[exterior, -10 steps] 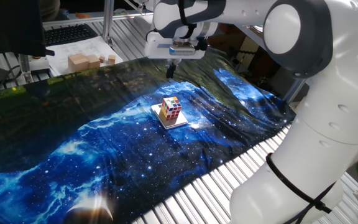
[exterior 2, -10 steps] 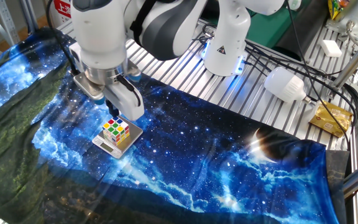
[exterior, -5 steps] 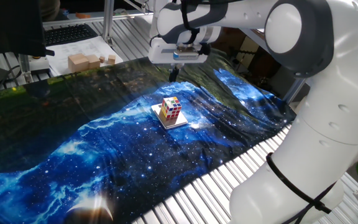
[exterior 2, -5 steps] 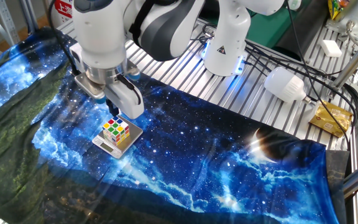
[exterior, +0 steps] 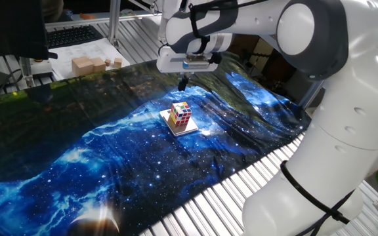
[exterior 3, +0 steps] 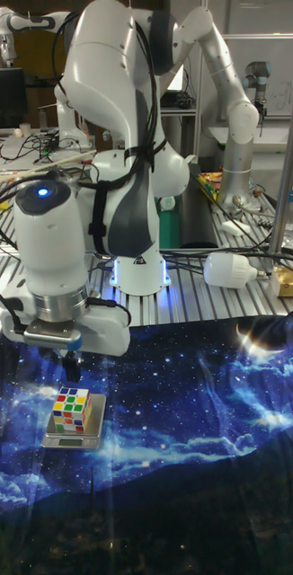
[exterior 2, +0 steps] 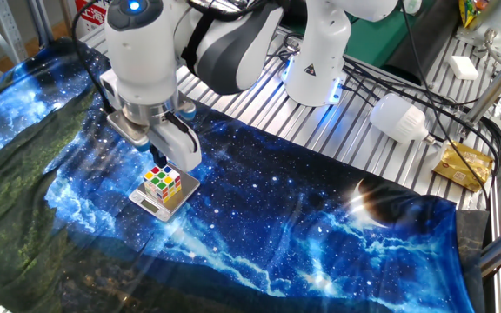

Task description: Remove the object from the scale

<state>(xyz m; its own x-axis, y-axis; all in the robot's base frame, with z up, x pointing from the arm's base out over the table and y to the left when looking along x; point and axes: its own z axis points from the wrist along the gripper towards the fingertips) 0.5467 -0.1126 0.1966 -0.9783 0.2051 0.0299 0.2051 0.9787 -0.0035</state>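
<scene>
The gripper has moved slightly closer above the cube, which sits untouched on the scale; it holds nothing, its jaws shut.

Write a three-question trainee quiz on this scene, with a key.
1. True or false: the puzzle cube sits on the scale.
2. The gripper is: A) clamped on the cube, B) above the cloth and apart from the cube, C) resting on the wooden blocks.
3. Fill in: the table is covered by a ___-print cloth.

Key: 1 true; 2 B; 3 galaxy.
</scene>
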